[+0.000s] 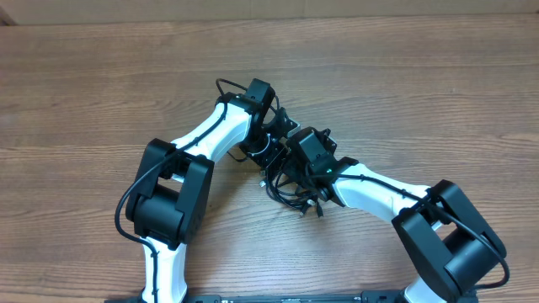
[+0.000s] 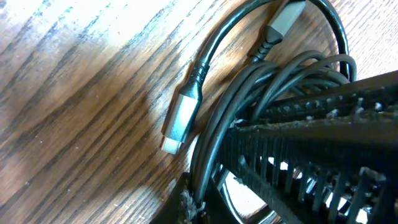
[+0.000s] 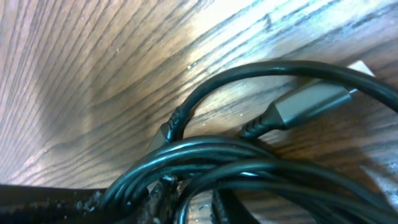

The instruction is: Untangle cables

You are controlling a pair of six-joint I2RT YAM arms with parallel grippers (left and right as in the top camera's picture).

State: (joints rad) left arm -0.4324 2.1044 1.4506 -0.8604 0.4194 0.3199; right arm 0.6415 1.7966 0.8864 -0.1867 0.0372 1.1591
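1. Both arms are in over the middle of the table (image 1: 404, 67), wrists nearly touching above the cables (image 1: 290, 192).
2. The cables lie in one dark knot of loops on the wood, just in front of the two grippers and between the arms.
3. The left gripper (image 2: 235, 127) has its ribbed fingers (image 2: 311, 109) brought together at the tips, right against the bundle. Several strands curve round those tips, but whether one is actually pinched is hard to say from this angle.
4. On the left wrist view, a silver plug (image 2: 177, 124) lies flat on the wood beside the loops. A second plug (image 2: 283, 18) sits at the top of the coil.
5. The right gripper (image 1: 286, 172) is down on the same knot. Its own camera is filled with cable and only dark finger edges show low in the view, so it cannot be told whether the jaws are apart or together.
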